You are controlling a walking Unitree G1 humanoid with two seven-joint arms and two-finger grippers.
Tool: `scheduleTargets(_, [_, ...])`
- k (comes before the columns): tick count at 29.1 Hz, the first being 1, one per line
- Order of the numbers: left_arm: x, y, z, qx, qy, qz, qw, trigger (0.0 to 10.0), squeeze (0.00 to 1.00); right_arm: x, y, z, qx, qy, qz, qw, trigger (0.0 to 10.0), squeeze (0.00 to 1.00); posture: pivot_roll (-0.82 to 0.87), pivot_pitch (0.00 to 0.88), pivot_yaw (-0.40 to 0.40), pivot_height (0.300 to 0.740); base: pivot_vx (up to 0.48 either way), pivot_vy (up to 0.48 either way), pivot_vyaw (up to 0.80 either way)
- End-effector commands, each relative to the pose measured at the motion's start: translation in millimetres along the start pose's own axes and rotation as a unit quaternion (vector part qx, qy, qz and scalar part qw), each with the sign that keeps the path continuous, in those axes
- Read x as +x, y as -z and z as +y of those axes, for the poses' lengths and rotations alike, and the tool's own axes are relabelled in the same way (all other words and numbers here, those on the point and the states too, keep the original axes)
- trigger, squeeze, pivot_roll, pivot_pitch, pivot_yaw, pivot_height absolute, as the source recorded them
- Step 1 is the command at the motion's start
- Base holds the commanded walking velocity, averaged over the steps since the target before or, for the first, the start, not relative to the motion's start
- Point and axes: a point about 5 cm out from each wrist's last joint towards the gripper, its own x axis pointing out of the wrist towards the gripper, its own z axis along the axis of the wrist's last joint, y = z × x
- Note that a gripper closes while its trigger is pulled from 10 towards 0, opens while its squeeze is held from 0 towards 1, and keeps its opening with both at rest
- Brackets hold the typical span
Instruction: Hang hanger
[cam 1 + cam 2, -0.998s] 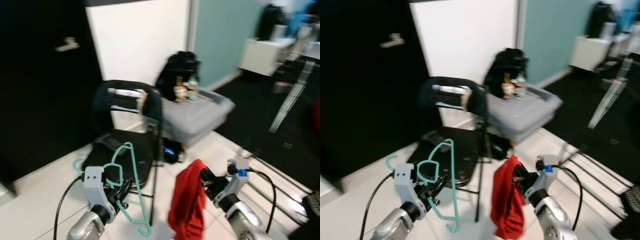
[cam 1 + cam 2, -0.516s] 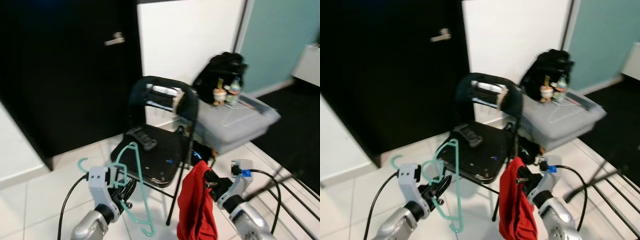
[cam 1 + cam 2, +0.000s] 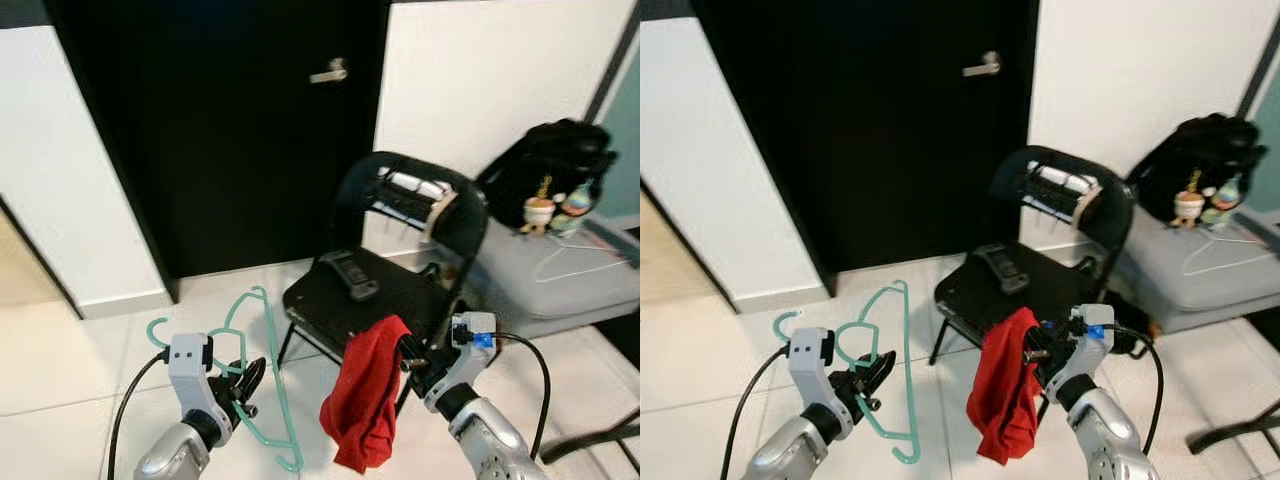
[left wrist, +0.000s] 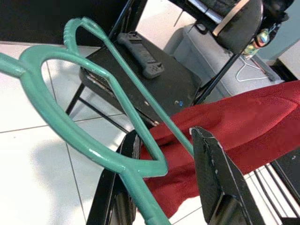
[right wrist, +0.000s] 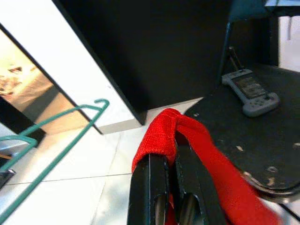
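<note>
The left gripper (image 3: 243,383) grips a teal plastic clothes hanger (image 3: 262,372), its black fingers (image 4: 220,185) clamped on the frame near the neck; the hanger stands roughly upright, hook to the robot's left, above the white tiled floor (image 3: 70,360). The right gripper (image 3: 408,360) is clenched on a fold of a red cloth garment (image 3: 362,406), which hangs limp beneath it, just in front of the seat edge of a black folding chair (image 3: 385,290). A dark handheld controller (image 3: 353,275) lies on the seat. Open floor lies to the left of the chair. Right of it sits a grey lidded storage box (image 3: 560,285) with a black backpack (image 3: 545,165) behind. Farthest back is a black door (image 3: 230,130) with a silver lever handle (image 3: 328,72) between white walls (image 3: 55,170).
</note>
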Motion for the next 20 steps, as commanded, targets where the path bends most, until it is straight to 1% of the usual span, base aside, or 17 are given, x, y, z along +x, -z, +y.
scheduleTargets(1, [0.1, 1.7, 0.2, -0.005, -0.002, 0.004, 1.0, 10.0, 0.0, 1.3, -3.2, 2.5, -0.008, -0.004, -0.011, 1.0, 10.0, 0.0, -0.01, 0.0, -0.011, 0.74, 0.0, 0.0, 0.0])
scheduleTargets(4, [0.2, 1.5, 0.2, -0.005, -0.002, 0.003, 1.0, 10.0, 0.0, 1.2, -3.6, 3.1, -0.005, -0.008, -0.013, 1.0, 10.0, 0.0, -0.01, 0.0, -0.011, 0.74, 0.0, 0.0, 0.0])
scheduleTargets(8, [0.4, 1.2, 0.5, -0.006, -0.002, 0.002, 1.0, 10.0, 0.0, 0.9, -2.5, 2.8, -0.01, -0.014, -0.004, 1.0, 10.0, 0.0, -0.01, 0.0, -0.011, 0.74, 0.0, 0.0, 0.76])
scheduleTargets(14, [0.9, 0.7, 0.9, -0.006, -0.003, 0.001, 1.0, 10.0, 0.0, 2.0, -4.1, 6.1, -0.023, -0.02, -0.006, 1.0, 10.0, 0.0, -0.01, 0.0, -0.013, 0.74, 0.0, 0.0, 0.45])
scheduleTargets(20, [1.3, 0.9, 0.8, -0.007, -0.003, 0.001, 1.0, 10.0, 0.0, 1.9, -4.2, 6.0, -0.027, -0.022, -0.006, 0.999, 10.0, 0.0, -0.01, 0.0, -0.013, 0.74, 0.0, 0.0, 0.47])
